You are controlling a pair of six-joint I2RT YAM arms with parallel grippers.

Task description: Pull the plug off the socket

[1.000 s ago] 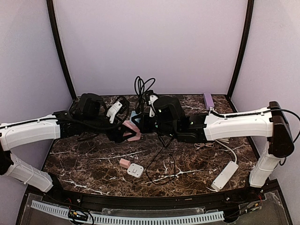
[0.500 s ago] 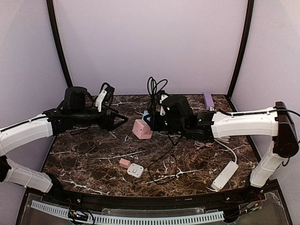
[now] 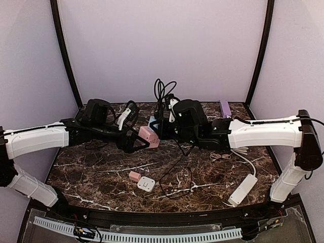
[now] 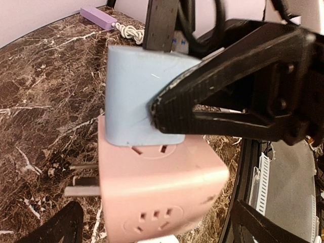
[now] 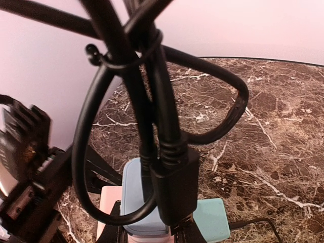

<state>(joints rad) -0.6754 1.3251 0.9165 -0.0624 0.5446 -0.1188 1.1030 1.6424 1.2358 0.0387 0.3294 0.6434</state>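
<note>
Socket [image 4: 162, 187], a pink cube, sits at the middle back of the scene and looks lifted clear of the surface [image 3: 101, 172]. It seems to hang only from the plug [image 4: 134, 96] seated in its upper face. That plug is a pale blue block, and a black cord [image 5: 152, 101] runs up out of its far end.

The right end effector [image 3: 160, 126] pinches the blue block, with one black finger pressed flat on its side. Holding the plug rather than the cube gives this arm the part that has to come away.

The left end effector [image 3: 137, 140] is spread wide. In its wrist view a finger stands at each lower corner with the cube between them, and neither touches it. My judgement is that it is lined up to clamp the cube's side faces, so the two arms can pull in opposite directions along the pins.

Three bare metal prongs [image 4: 81, 179] stick out of the cube's left face. A grip there could slip or sit crooked, so the flat faces are the safer hold. Plug and socket are not yet parted.
</note>
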